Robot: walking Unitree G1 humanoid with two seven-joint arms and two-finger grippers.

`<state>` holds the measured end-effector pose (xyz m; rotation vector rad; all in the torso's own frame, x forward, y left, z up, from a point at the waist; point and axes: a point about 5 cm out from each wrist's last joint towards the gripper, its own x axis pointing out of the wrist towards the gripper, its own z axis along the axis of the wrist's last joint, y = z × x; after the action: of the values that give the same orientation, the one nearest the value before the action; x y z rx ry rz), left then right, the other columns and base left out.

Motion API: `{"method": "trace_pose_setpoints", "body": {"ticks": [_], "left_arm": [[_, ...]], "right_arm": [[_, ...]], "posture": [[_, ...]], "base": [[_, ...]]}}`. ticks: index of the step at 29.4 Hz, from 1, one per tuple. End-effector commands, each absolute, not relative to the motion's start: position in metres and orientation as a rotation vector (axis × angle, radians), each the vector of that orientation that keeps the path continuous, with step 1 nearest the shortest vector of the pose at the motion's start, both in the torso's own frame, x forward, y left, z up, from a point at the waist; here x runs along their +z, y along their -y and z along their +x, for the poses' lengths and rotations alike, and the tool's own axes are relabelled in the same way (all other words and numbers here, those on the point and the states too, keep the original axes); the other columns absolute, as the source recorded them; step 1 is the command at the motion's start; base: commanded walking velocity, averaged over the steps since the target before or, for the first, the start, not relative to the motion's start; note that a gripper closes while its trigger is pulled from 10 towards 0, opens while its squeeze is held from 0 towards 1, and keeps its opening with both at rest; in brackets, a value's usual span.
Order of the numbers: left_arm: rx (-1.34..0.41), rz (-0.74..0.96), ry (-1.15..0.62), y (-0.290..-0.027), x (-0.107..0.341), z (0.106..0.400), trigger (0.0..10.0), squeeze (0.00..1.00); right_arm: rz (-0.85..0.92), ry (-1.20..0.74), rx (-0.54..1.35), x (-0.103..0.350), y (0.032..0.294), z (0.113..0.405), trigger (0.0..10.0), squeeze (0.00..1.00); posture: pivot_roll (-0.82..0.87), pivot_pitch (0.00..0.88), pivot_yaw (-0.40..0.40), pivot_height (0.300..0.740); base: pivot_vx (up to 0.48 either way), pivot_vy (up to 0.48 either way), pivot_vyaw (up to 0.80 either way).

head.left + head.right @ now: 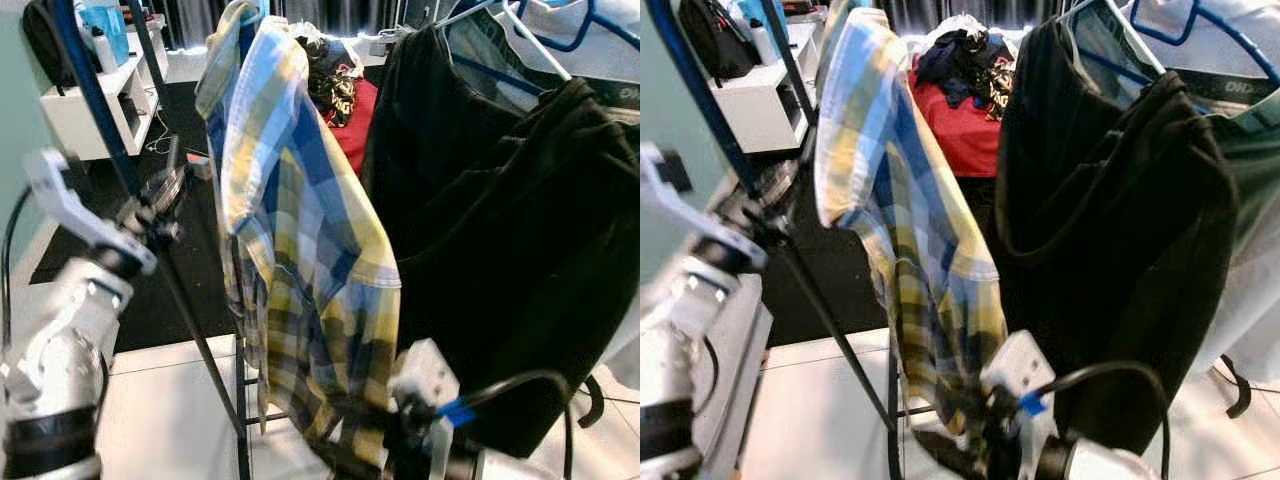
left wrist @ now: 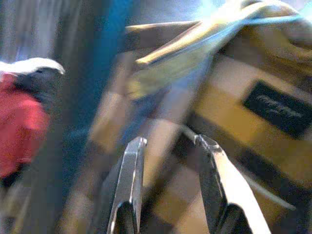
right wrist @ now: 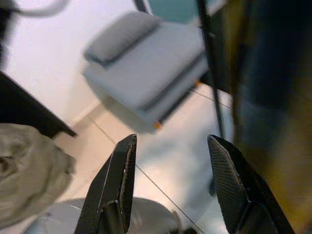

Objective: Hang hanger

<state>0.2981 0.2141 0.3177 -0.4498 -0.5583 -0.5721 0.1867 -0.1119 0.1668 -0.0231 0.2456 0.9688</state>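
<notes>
A blue, yellow and white plaid shirt [image 1: 300,230] hangs from its collar at the top of the view; part of its light blue hanger shows at the collar. My left gripper [image 1: 165,195] is raised beside the shirt's left shoulder, next to a slanted blue rack pole [image 1: 95,100]. In the blurred left wrist view its fingers [image 2: 134,156] stand open, with the plaid cloth just beyond them and nothing between. My right arm [image 1: 430,400] is low by the shirt's hem. The right gripper [image 3: 170,144] is open and points sideways, nearly level.
A black garment [image 1: 490,250] hangs close on the right under blue hangers [image 1: 565,40]. A black rack leg [image 1: 200,340] slants to the white tiled floor [image 1: 170,400]. Behind are a red cloth pile [image 1: 350,125] and a white shelf [image 1: 95,105]. A grey padded seat stands on the floor.
</notes>
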Motion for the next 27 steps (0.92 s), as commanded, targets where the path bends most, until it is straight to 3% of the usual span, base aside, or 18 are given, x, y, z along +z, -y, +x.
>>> {"method": "trace_pose_setpoints", "body": {"ticks": [1,7,13,16,18,21,27], "left_arm": [[-0.716,-0.431,0.527,-0.208,0.317,0.288,10.0,0.0],[-0.861,-0.246,0.413,-0.191,0.29,0.272,10.0,0.0],[-0.943,-0.322,0.404,-0.191,0.29,0.251,10.0,0.0],[-0.894,-0.341,0.427,-0.2,0.293,0.247,10.0,0.0],[-0.755,-0.386,0.534,-0.22,0.307,0.253,10.0,0.0],[-0.682,-0.425,0.627,-0.23,0.321,0.256,10.0,0.0],[-0.75,-0.442,0.66,-0.217,0.34,0.258,10.0,0.0]], "right_arm": [[-0.062,-0.319,0.867,0.152,0.122,0.19,10.0,0.0],[-0.084,-0.328,0.726,0.141,0.132,0.201,10.0,0.0],[-0.062,-0.316,0.679,0.136,0.128,0.207,10.0,0.0],[-0.072,-0.315,0.671,0.135,0.128,0.208,10.0,0.0],[-0.058,-0.317,0.67,0.132,0.126,0.208,10.0,0.0],[-0.037,-0.316,0.67,0.132,0.124,0.209,10.0,0.0],[-0.043,-0.311,0.663,0.13,0.123,0.212,10.0,0.0]], "posture": [[0.0,0.191,0.039,0.74],[0.0,0.195,0.039,0.74],[0.0,0.196,0.035,0.74],[0.0,0.194,0.028,0.74],[0.01,0.192,0.021,0.74],[0.01,0.201,0.014,0.74],[0.02,0.202,0.005,0.74]], "base": [[0.0,0.0,0.0],[0.0,0.0,0.0],[0.0,0.0,0.0],[0.0,0.0,0.0],[0.0,0.0,0.0],[0.0,0.0,0.0],[0.0,0.0,0.0]]}}
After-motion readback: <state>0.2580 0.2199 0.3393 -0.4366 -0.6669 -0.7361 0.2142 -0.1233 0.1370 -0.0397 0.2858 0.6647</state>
